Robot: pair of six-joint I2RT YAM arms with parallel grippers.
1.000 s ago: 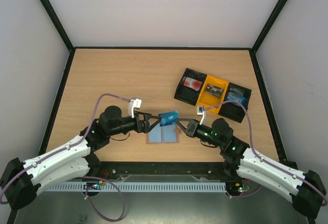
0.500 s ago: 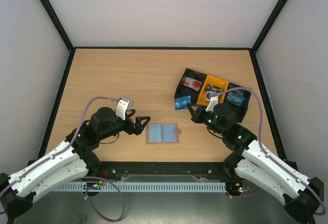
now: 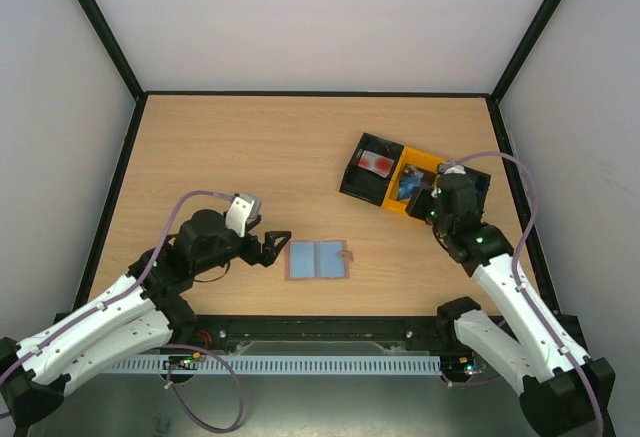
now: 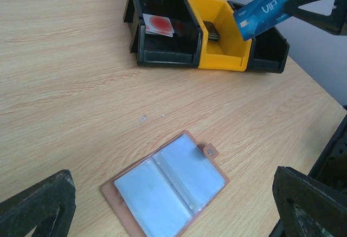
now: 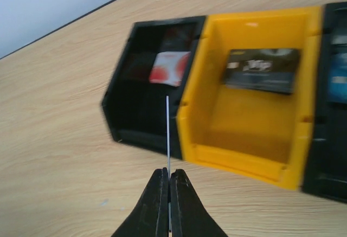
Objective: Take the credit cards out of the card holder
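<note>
The card holder [image 3: 318, 259] lies open and flat on the table, blue-grey inside with a brown edge and tab; the left wrist view shows it [image 4: 168, 185] just below the fingers. My left gripper [image 3: 279, 248] hangs open just left of it, holding nothing. My right gripper [image 3: 421, 196] is shut on a blue credit card [image 4: 263, 10] marked VIP, held above the tray's yellow compartment. In the right wrist view the card [image 5: 167, 134] shows edge-on as a thin white line rising from the shut gripper [image 5: 168, 180].
A three-compartment tray [image 3: 352, 183] stands at the back right: its left black bin holds a red-and-white card [image 5: 169, 68], its yellow bin [image 5: 238, 158] a dark card [image 5: 263, 69], its right black bin a blue card [image 5: 339, 69]. Black frame rails edge the table.
My right gripper has carried the blue card from above the card holder back and right to the tray. My left gripper has drawn back left from the holder, still open.
</note>
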